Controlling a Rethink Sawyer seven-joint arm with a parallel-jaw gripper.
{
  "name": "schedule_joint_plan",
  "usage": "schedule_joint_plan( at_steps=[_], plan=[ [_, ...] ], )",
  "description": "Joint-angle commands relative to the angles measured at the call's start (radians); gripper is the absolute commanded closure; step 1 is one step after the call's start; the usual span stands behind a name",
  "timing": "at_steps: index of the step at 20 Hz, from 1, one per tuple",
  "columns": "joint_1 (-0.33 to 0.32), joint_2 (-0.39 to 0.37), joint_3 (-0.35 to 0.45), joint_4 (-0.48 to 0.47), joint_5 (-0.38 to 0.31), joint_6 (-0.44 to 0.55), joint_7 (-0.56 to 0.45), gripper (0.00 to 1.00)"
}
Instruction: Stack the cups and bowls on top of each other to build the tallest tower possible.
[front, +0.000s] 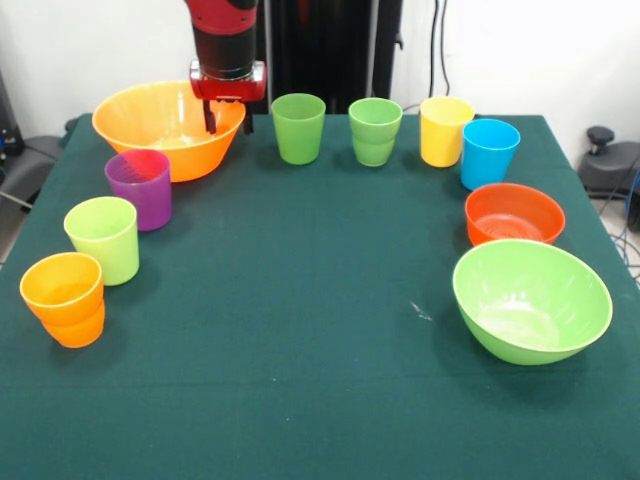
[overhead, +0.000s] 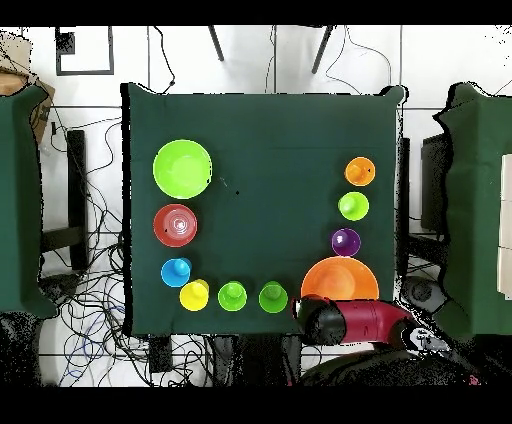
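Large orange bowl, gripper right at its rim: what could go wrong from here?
1. The gripper hangs at the far rim of the large glossy orange plastic bowl; a pinch on one edge may tip it.
2. The small purple plastic cup sits close beside the bowl; a sliding or swinging bowl could knock it over.

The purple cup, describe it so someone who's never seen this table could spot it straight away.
In the front view, start at the large glossy orange plastic bowl under the red and black arm's gripper. Just in front of that bowl, touching or nearly touching its wall, stands the small tapered purple plastic cup. It is the only purple thing; its neighbours are lime and orange.
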Motion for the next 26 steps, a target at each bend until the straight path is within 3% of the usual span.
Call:
schedule_joint_plan(
  at_steps=[1,17,18,26],
  plan=[
    [0.007,0.020,0.117,-0.082,-0.060,-0.019,-0.030,0.00],
    [0.005,0.014,0.127,-0.079,-0.057,-0.004,-0.037,0.00],
    [0.000,0.014,0.134,-0.076,-0.055,-0.003,-0.038,1.00],
    [-0.005,0.011,0.148,-0.073,-0.067,0.010,-0.057,1.00]
  ],
)
